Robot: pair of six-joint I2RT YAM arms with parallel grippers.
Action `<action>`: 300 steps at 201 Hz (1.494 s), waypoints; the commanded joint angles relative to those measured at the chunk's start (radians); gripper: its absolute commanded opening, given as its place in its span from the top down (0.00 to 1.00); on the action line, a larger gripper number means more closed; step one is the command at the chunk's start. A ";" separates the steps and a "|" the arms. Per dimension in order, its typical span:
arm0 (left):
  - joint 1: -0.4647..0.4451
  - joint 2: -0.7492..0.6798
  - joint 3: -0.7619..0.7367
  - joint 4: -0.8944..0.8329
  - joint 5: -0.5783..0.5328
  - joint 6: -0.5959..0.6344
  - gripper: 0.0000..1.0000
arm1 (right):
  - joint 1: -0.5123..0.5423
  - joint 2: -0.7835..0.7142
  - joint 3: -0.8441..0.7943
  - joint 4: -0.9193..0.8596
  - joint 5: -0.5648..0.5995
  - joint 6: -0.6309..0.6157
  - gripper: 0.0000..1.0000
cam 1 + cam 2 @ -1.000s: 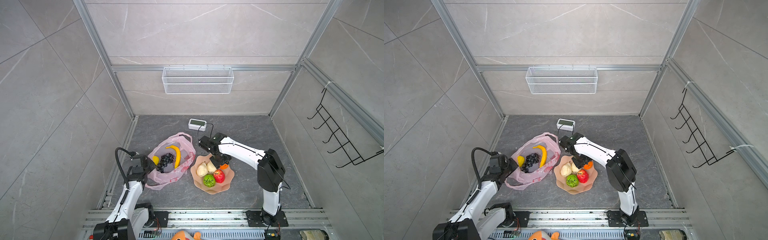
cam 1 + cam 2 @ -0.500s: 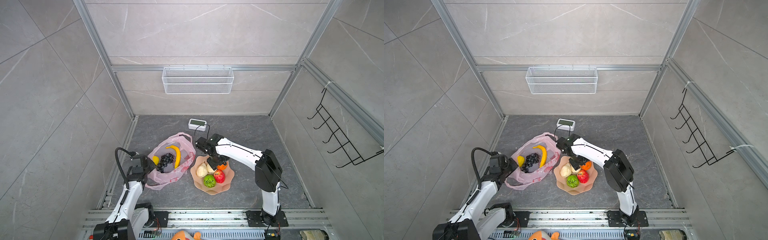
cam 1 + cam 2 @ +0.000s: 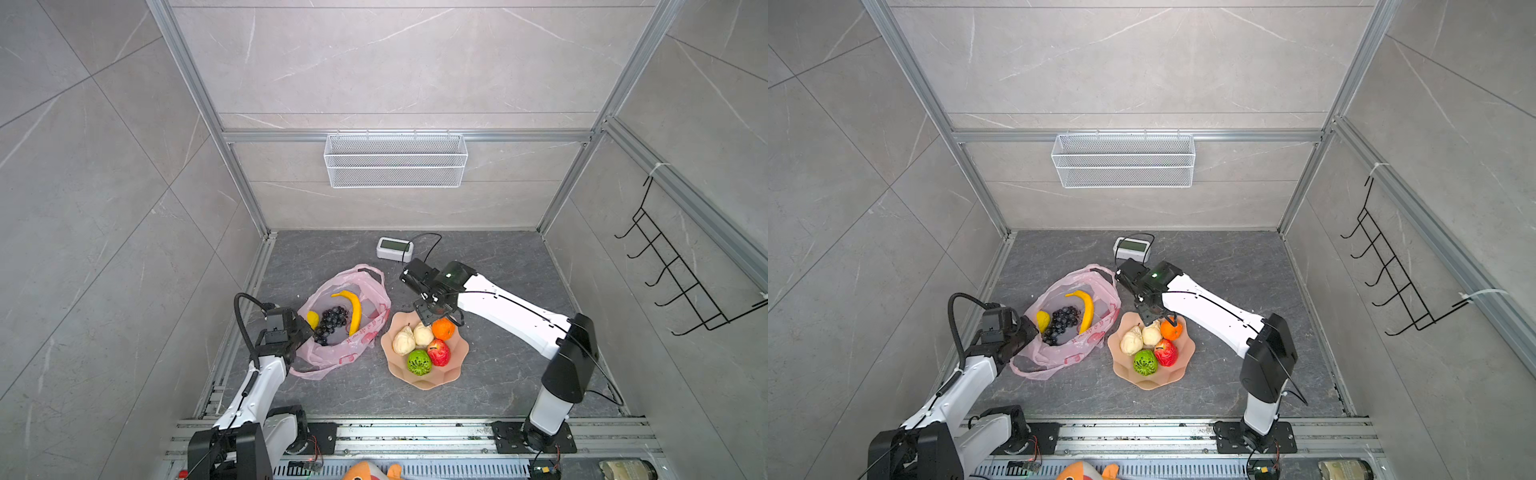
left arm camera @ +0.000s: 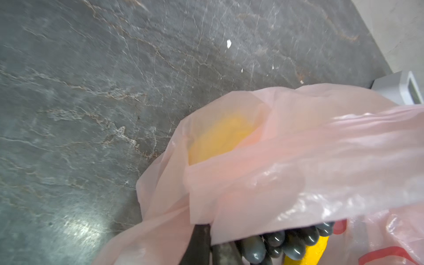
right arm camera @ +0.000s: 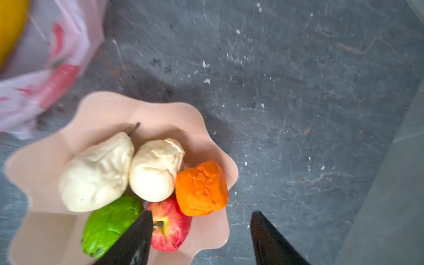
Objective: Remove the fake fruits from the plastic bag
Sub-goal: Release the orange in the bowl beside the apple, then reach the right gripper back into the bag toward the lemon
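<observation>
**Left gripper** (image 4: 207, 231): fingers pressed together on a fold of the plastic bag (image 3: 332, 357) at its near-left rim. The pink film runs out from between them in the left wrist view. Judged purpose: pin the rim down and keep the mouth spread, so the other arm can reach in from above.

**Right gripper** (image 5: 202, 220): jaws spread, nothing between them. It hangs over the far edge of the peach scalloped bowl (image 3: 432, 380), just above the orange (image 3: 444, 328). I read it as free for the next pick.

**In the bag:**
- banana (image 3: 354, 309), lying along the right side
- grape bunch (image 3: 331, 320), in the middle
- lemon (image 3: 312, 319), at the left, close to the pinched rim

All three are exposed through the open mouth.

**In the bowl, just right of the bag:**
- orange
- apple (image 3: 439, 352)
- green fruit (image 3: 419, 361)
- two beige lumps (image 3: 404, 341), touching one another

The bowl sits within a short carry of the bag, which suits its use as the drop point. By this count five pieces are out and three remain.

**Writing:**
- Red fruit prints and a line of red characters run near the bag's bottom. They are too small and creased to read.
- The white device (image 3: 395, 248) at the far side has a screen, but no digits are legible.
- No brand marks can be made out on the arms.
</observation>
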 commanded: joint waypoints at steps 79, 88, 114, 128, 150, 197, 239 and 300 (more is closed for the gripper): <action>0.033 -0.132 0.016 -0.037 -0.094 -0.019 1.00 | 0.158 0.364 0.249 0.633 -0.448 0.105 0.34; 0.063 -0.111 0.012 -0.025 -0.079 -0.016 1.00 | 0.163 0.420 0.303 0.633 -0.456 0.095 0.33; 0.108 -0.063 0.021 -0.002 -0.032 -0.017 1.00 | 0.176 0.580 0.480 0.621 -0.489 0.034 0.35; 0.124 -0.058 0.024 0.005 -0.033 -0.020 1.00 | 0.182 0.660 0.583 0.598 -0.494 0.003 0.35; 0.152 -0.019 0.030 0.020 -0.013 -0.023 1.00 | 0.188 0.774 0.728 0.553 -0.483 -0.035 0.35; 0.194 0.131 0.058 0.064 0.068 -0.028 1.00 | 0.200 0.981 1.033 0.454 -0.420 -0.096 0.33; 0.202 0.189 0.073 0.092 0.114 -0.030 1.00 | 0.201 1.074 1.133 0.446 -0.354 -0.116 0.28; 0.203 0.216 0.064 0.111 0.161 -0.040 1.00 | 0.200 1.116 1.136 0.521 -0.339 -0.128 0.17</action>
